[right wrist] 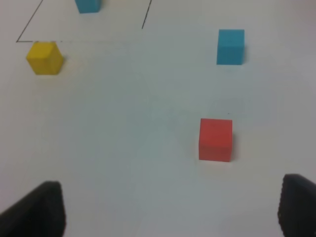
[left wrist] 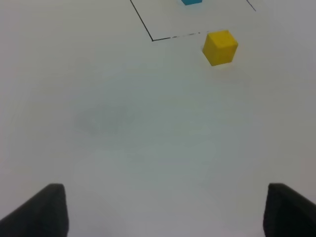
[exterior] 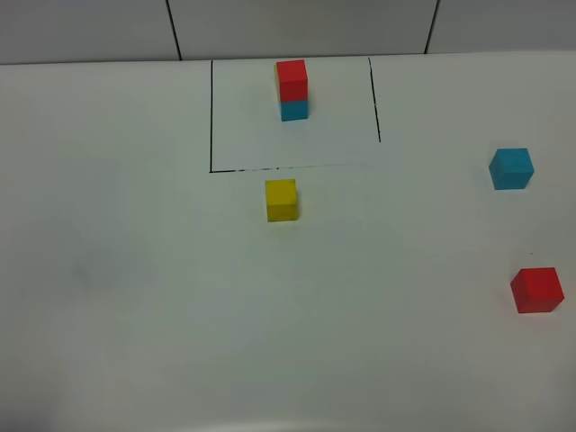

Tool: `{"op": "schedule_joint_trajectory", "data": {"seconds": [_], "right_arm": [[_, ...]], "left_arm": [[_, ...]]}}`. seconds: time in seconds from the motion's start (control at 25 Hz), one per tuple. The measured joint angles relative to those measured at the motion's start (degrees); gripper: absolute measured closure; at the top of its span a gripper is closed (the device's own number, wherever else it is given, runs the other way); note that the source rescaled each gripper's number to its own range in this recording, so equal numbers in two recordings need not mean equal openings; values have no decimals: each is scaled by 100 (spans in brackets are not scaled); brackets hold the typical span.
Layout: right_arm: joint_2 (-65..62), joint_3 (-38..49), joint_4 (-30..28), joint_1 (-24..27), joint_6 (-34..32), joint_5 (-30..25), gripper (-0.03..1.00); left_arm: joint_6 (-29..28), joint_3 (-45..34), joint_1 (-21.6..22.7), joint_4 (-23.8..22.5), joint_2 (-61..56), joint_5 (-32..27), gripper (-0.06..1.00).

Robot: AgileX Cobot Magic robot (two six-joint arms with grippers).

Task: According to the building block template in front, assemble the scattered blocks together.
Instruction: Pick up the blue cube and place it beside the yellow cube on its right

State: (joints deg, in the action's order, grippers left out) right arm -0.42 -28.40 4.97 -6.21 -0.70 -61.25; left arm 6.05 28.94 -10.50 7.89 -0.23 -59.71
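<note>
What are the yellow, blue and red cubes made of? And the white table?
The yellow cube looks like painted wood or hard foam: its colour is flat and dull, with no glints and crisp edges. The blue cube and red cube have the same matte look, so they are probably the same stuff. The table is smooth and white with a faint sheen, maybe laminate or plastic.

You can see only the left claw (left wrist: 165, 210) and the right claw (right wrist: 170, 210) here: each shows two matte black, blunt, wedge-shaped fingers (left wrist: 42, 212) with smooth faces.
</note>
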Motion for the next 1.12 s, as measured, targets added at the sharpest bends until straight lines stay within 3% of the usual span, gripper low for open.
{"op": "schedule_joint_trajectory", "data": {"seconds": [0.32,0.6,1.12], "right_arm": [[0,0,0,0,0,0,22],[0,0,0,0,-6,0,22],[0,0,0,0,0,0,22]], "left_arm": [[1,0,26,0,0,0,18],[6,0,744,9,0,0,18],[6,0,765,9,5,0,19]]}}
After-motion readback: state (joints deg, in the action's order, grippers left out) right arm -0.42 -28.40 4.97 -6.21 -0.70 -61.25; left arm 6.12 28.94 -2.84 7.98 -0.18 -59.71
